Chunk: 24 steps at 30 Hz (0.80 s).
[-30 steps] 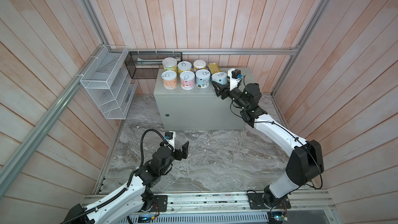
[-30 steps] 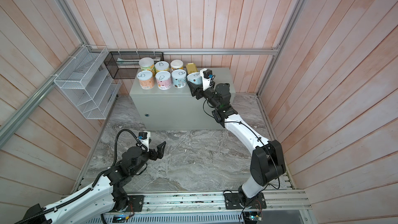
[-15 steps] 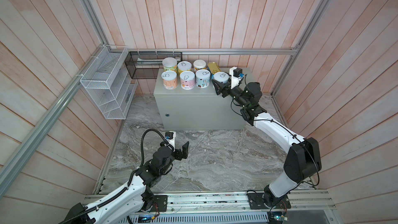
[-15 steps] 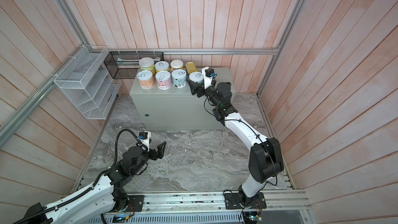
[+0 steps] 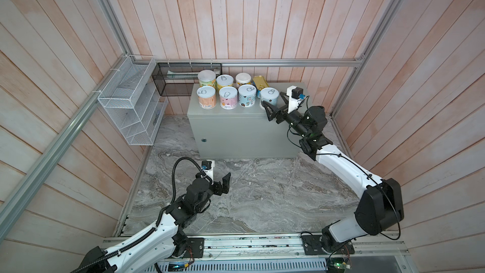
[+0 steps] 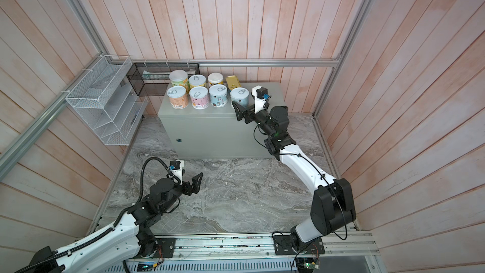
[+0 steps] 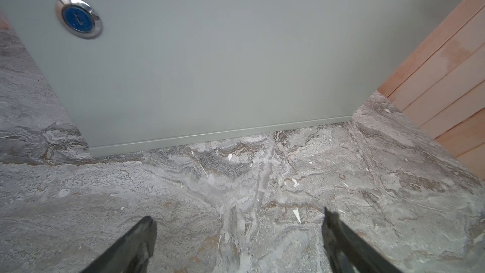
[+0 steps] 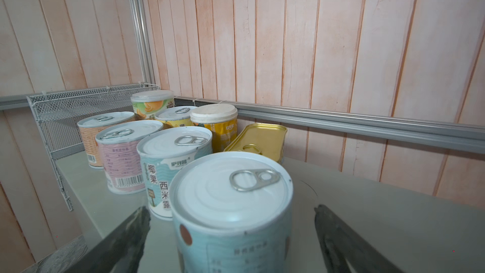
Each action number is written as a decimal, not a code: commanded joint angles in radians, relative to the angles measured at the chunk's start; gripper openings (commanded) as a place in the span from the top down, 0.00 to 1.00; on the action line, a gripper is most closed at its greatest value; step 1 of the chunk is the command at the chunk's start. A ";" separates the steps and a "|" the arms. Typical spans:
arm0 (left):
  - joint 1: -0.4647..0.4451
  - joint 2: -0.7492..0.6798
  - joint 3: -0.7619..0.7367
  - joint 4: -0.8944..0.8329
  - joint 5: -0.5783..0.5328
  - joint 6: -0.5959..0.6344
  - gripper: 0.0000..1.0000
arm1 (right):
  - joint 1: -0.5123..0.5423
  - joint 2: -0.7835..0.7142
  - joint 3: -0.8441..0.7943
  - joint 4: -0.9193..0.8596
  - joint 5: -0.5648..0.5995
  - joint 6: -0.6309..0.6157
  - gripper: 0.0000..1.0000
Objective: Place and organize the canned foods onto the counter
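Note:
Several canned foods stand in two rows on the left part of the grey counter (image 5: 244,137), which also shows in the other top view (image 6: 210,132). The front row is an orange can (image 5: 206,97), a pink can (image 5: 228,97), a blue can (image 5: 247,95) and a pale blue can (image 5: 269,97). A flat gold tin (image 5: 260,83) lies at the right end of the back row. My right gripper (image 5: 272,97) is open around the pale blue can (image 8: 231,206), with a gap on both sides. My left gripper (image 5: 223,183) hangs open and empty over the marbled floor, in front of the counter (image 7: 210,48).
A white wire basket (image 5: 131,106) hangs on the left wall. A black mesh basket (image 5: 181,80) sits behind the counter's left end. The right end of the counter top (image 8: 393,219) is bare. A round blue lock (image 7: 78,18) is on the counter's front. Wooden walls close in the back, left and right sides.
My right gripper's jaws have opened off the pale blue can, which now stands free at the right end of the front row. The left arm has not moved.

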<state>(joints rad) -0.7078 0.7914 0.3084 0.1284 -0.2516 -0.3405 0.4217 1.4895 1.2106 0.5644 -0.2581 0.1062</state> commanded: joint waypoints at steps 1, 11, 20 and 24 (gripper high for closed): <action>0.004 -0.003 -0.011 0.024 0.007 -0.010 0.00 | -0.007 -0.090 -0.054 -0.027 0.064 -0.021 0.02; 0.002 -0.054 -0.026 0.025 0.017 -0.017 0.00 | -0.026 -0.446 -0.506 0.007 0.361 -0.016 0.02; 0.005 0.021 -0.012 0.070 -0.005 -0.002 0.00 | -0.134 -0.669 -0.929 0.156 0.628 0.057 0.02; 0.019 0.052 0.038 0.049 -0.066 0.034 0.00 | -0.213 -0.646 -1.032 0.235 0.723 0.112 0.02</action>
<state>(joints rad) -0.7029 0.8364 0.2974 0.1623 -0.2573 -0.3351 0.2459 0.8349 0.2192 0.6899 0.3458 0.1627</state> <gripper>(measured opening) 0.998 0.980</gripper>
